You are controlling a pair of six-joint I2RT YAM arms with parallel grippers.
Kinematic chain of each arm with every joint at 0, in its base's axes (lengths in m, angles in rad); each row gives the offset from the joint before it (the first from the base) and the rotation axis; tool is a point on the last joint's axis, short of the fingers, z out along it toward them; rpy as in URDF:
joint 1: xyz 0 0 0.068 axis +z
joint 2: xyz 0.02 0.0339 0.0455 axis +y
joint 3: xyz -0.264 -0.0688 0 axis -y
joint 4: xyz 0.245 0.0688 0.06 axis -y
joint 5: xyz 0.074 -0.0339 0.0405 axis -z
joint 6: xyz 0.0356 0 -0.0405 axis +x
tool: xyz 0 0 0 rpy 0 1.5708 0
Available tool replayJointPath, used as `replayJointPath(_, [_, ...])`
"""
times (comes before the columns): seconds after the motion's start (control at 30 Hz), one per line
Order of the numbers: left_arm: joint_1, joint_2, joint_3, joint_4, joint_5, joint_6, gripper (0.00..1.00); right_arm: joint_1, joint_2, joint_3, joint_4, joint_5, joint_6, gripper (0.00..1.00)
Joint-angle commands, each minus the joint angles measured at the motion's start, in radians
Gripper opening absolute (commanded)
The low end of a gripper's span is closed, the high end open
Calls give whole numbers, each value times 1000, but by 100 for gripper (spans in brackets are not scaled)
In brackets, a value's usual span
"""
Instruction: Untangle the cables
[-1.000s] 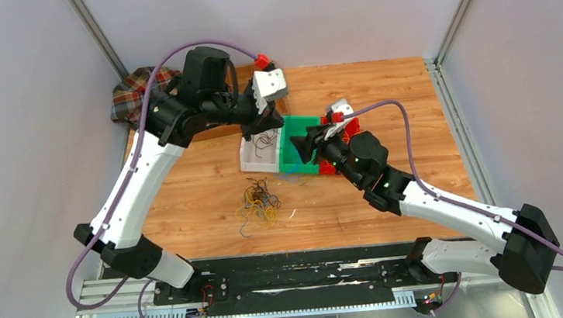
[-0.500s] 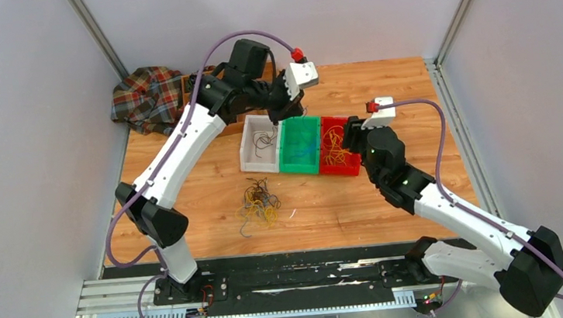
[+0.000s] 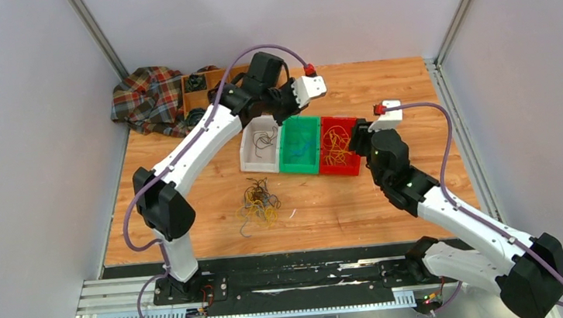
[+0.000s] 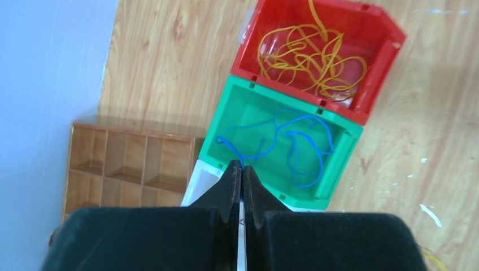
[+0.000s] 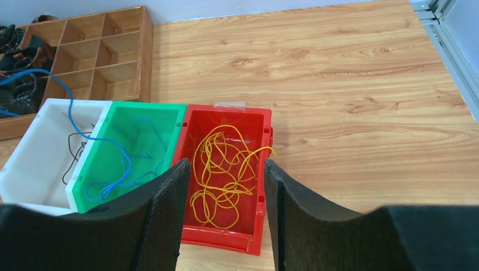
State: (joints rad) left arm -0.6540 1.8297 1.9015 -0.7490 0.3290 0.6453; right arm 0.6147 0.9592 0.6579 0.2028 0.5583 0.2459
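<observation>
Now the left gripper (image 4: 242, 168), clamped on a blue cable (image 4: 294, 135), hangs over the green bin (image 4: 288, 96) while the right gripper (image 5: 226, 169) gapes empty; next likely a release, then the tangled cables (image 3: 258, 204) on the counter (image 3: 380, 87).

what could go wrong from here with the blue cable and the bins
1. The left gripper is pinched on the blue cable, and a strand of it crosses over the white bin, which holds black cable. If it is released here, part may drop into the wrong bin.
2. A yellow cable loop reaches the red bin rim near the open right gripper and might snag.
</observation>
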Motion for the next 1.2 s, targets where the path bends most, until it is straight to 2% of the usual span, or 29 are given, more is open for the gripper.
replayJointPath(0.0, [-9,49,-51,146,-100,41,0,-18,-20,-13,-12,19,25,51])
replayJointPath(0.13, [-9,110,-81,181,-150,65,1,-23,-31,-15,-22,18,25,51])
replayJointPath(0.37, [-9,204,-100,219,-156,76,0,-42,-46,-28,-33,13,31,51])
replayJointPath(0.63, [-15,295,-83,177,-128,73,2,-59,-56,-32,-50,-2,43,51])
replayJointPath(0.67, [-15,303,-75,159,-130,72,10,-60,-58,-31,-50,-3,44,51])
replayJointPath(0.77, [-16,307,-26,88,-126,72,47,-66,-62,-26,-56,-13,41,51])
replayJointPath(0.83, [-15,287,-2,42,-127,77,63,-66,-61,-16,-61,-22,43,50])
replayJointPath(0.97, [-15,215,49,-54,-112,63,76,-67,-59,-3,-64,-44,47,50])
replayJointPath(1.07, [-14,144,73,-130,-90,43,90,-67,-51,8,-65,-69,45,50])
replayJointPath(1.17, [-10,65,72,-197,-84,20,95,-67,-39,18,-64,-99,46,50])
